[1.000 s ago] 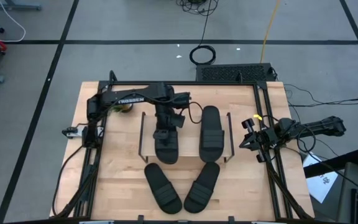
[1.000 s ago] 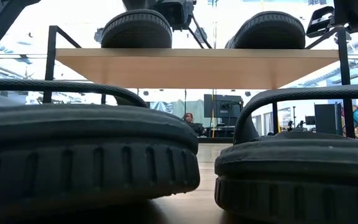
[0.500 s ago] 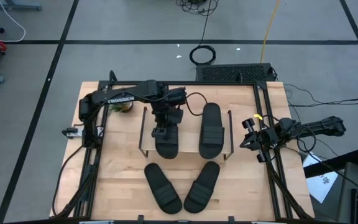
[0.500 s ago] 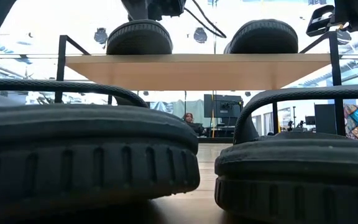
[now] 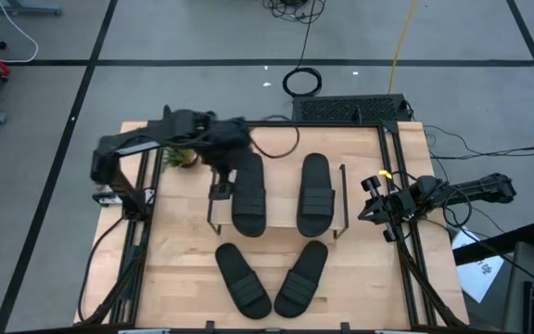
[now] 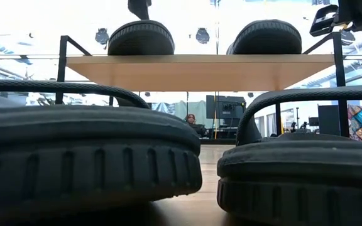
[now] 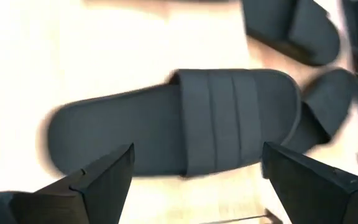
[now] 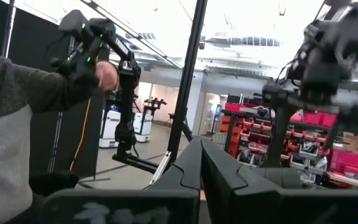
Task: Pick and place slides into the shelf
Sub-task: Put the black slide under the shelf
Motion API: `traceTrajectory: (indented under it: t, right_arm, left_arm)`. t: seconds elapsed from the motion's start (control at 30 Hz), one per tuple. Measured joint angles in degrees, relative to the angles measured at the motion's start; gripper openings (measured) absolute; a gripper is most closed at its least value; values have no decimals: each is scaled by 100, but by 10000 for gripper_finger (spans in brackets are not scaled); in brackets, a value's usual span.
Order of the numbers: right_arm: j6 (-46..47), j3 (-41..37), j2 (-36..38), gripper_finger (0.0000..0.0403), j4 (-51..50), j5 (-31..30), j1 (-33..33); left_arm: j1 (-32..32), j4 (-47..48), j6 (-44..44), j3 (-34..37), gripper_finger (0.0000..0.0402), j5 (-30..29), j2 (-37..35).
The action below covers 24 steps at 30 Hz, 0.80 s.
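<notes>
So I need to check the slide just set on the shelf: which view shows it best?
The left wrist view: the left slide fills it, strap and sole showing. The high view shows it small on the shelf; the low view shows only its end; the right wrist view misses it.

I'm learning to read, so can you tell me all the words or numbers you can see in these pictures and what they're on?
None can be read now.
Left dark robot arm: any lettering is motion-blurred, unreadable.
Four black ribbed-strap slide sandals: no visible words.
White paper sheet beside the table: marks too small to read.
</notes>
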State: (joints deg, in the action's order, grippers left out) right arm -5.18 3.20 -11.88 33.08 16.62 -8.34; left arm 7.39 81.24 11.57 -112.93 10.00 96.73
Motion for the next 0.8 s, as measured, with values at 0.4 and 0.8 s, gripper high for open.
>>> traceTrajectory:
  t: [0.4,0.8]
  right_arm:
    - [-22,-2,-7,0,-111,0,0]
    - [-191,0,-9,0,-166,0,0]
  left_arm:
    - [-2284,-341,-989,478,38,-2964,-1749]
    - [-3070,-4708,-959,4943,3,-3911,-4321]
